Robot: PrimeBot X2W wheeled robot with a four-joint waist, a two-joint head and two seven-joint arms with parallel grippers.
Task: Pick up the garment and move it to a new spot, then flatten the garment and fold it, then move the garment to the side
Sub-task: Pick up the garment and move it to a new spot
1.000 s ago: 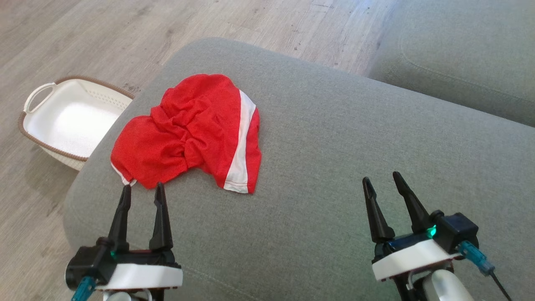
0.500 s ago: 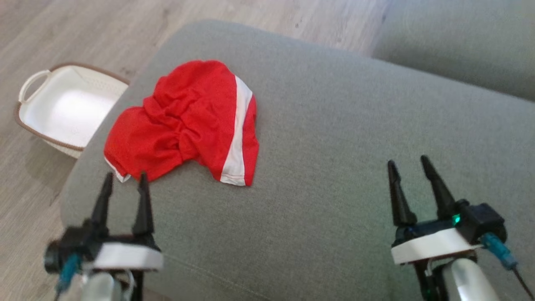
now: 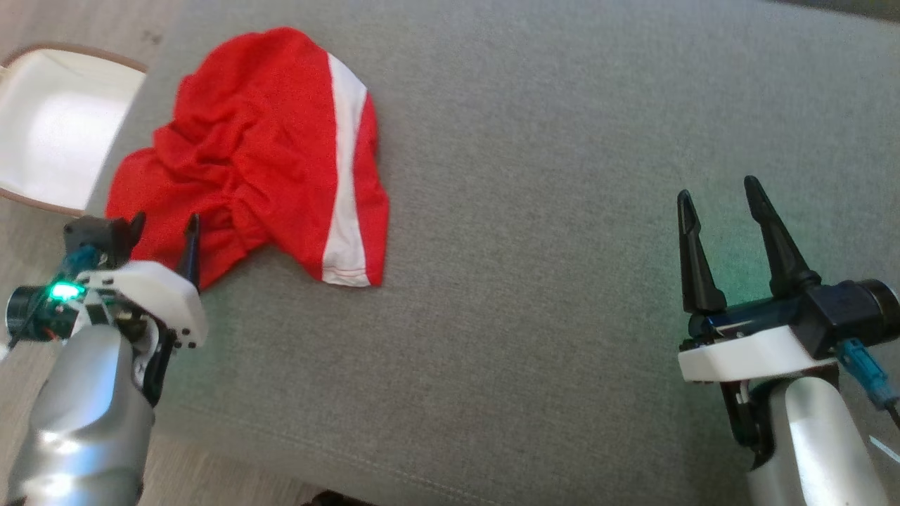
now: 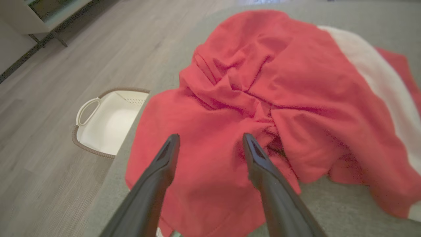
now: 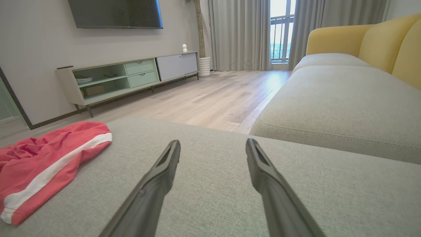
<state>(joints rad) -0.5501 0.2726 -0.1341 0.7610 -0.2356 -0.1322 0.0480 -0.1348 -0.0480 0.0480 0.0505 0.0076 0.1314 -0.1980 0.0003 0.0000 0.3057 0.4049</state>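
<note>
Garment (image 3: 253,147) (red, with a white stripe) is seen crumpled at the left end of the grey sofa cushion (image 3: 534,211), beside a white basket (image 3: 49,133) on the floor. The left claw (image 4: 210,138) is held wide open over its near edge, nothing gripped. The right claw (image 3: 717,188), equally spread and empty, is held well apart over bare cushion.

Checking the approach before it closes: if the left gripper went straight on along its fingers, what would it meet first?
Most likely the crumpled red shorts on the grey cushion: the open left gripper points at their near part. Its height above the cloth is unclear.
</note>
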